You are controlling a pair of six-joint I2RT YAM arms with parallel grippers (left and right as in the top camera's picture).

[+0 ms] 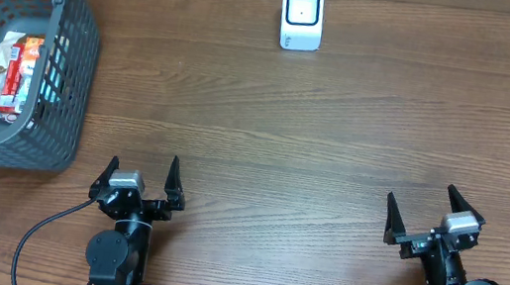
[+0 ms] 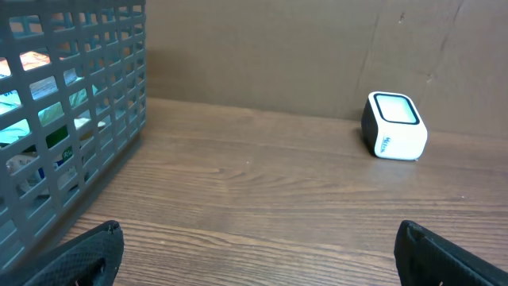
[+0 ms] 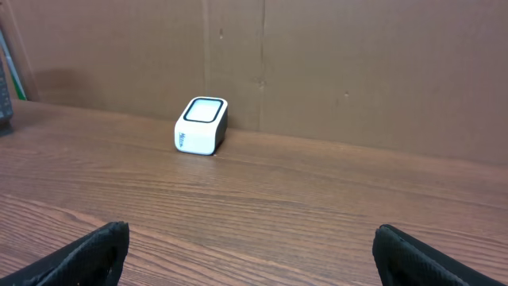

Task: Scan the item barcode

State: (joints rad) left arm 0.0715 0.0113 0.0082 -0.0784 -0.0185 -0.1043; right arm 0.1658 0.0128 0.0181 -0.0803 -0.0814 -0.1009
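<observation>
Two grippers spread open at the near side of the table, the items lying in the basket.

The left gripper and the right gripper both have their fingers spread wide and hold nothing. They are well apart from each other, over the wooden table. The packaged items lie inside the grey basket at the left side, beyond the left gripper. The white barcode scanner stands at the far edge of the table, just before a brown board, well apart from the basket and from both grippers.

Basket is sitting on the table, left side; packets are lying inside; scanner is standing at the far middle.
</observation>
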